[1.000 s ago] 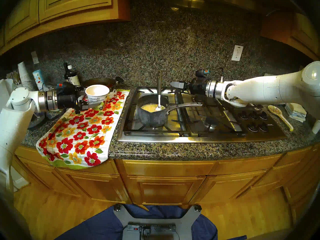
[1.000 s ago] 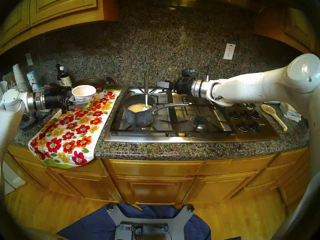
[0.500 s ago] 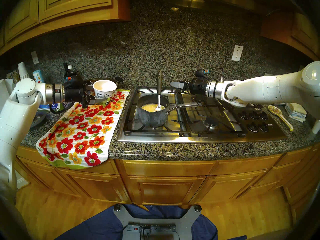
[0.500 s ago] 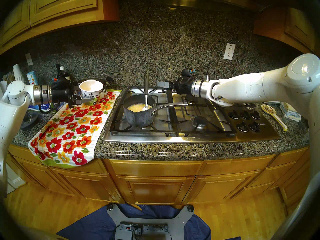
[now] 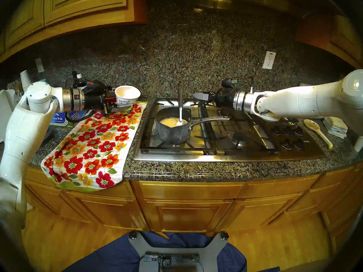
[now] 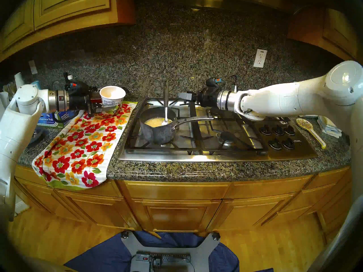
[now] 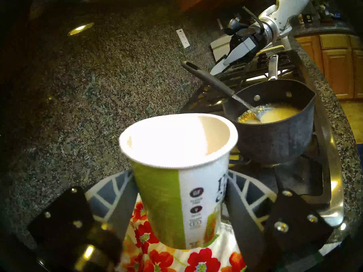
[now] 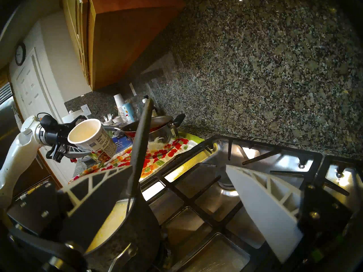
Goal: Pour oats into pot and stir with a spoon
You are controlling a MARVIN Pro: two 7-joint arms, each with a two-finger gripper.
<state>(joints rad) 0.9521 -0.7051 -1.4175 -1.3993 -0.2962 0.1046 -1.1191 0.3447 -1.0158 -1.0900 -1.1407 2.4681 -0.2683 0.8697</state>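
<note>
Left gripper (image 7: pixel 180 203) clamping white oat cup (image 5: pixel 127 98), holding it upright above far end of floral towel (image 5: pixel 92 148) on counter (image 5: pixel 216 170); pot (image 5: pixel 172 126) sitting on front-left burner of stove (image 5: pixel 225 156), yellowish mix inside; spoon (image 5: pixel 180 102) leaning in pot, bowl in mix; right gripper (image 8: pixel 188 204) hanging wide open, empty, beside spoon handle

Clear air between cup (image 5: pixel 127 97) and pot (image 5: pixel 172 126) — upright spoon (image 5: pixel 180 100) inside, red pan (image 8: pixel 155 126) behind

head pair overhead, wrists near pot (image 7: pixel 275 126)
</note>
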